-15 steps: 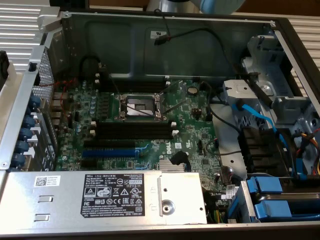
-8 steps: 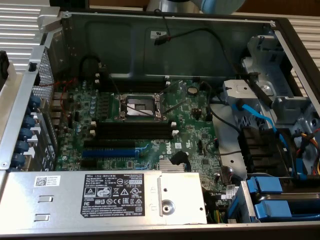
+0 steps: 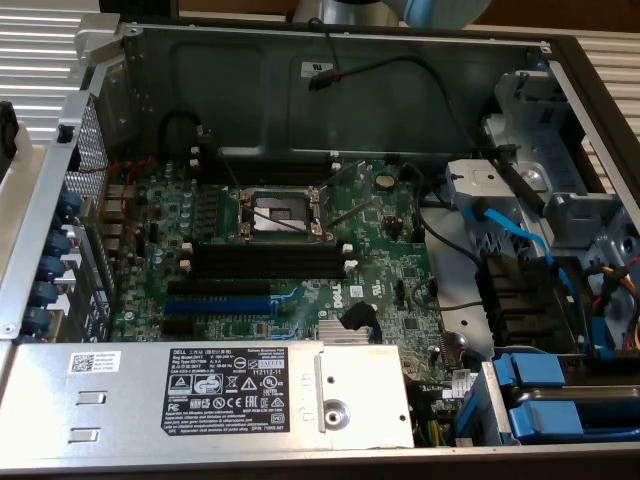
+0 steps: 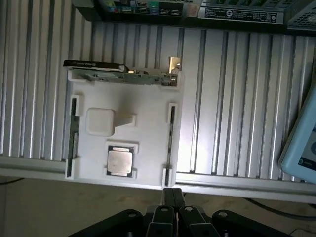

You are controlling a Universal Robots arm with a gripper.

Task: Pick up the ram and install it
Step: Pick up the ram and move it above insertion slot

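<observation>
End effector shut, fingers pressed together, gripping nothing. Hangs above the near edge of a white tray that lies flat on a ribbed metal worktop.

Ram not yet picked up: stands on its long edge in a narrow slot along one side of the tray, roughly in line with the end effector and closest to it, but apart from it. Matched by a second thin stick, set the same way in the slot along the opposite side.

Between the two, a square silver chip seated in a pocket, and just beyond it a white block. Across the far end of the tray, a long card with a gold-coloured bracket at one end. Past the tray, the edge of a computer case.

In the exterior view, the case open, green board exposed. Near its middle a square socket; just below that, long black slots with white end clips, lying side by side. Below those, a blue slot. Along the bottom, a metal box with a black label. At the exterior view's right, blue cables and blue brackets. At the top edge, part of the arm.
</observation>
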